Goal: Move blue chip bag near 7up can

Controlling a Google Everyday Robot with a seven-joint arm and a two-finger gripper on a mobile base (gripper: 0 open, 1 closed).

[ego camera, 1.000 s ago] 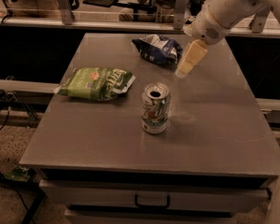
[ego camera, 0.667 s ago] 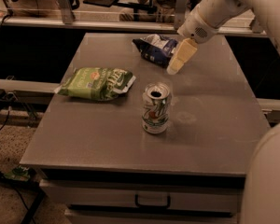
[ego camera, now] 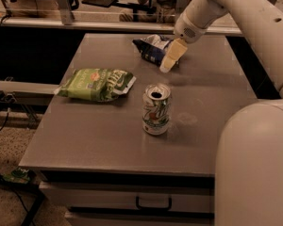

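Foil of the blue chip bag [ego camera: 151,51] is crumpled, dark blue with white patches; it lies near the far edge of the surface [ego camera: 108,140], apart from the upright 7up can [ego camera: 156,109]. Its right end is hidden by the gripper [ego camera: 166,67], angled down from the white arm [ego camera: 236,8]; that is nearly fully open, but whether it is touching cannot be told. A green chip bag [ego camera: 96,84] lies flat left of the can.
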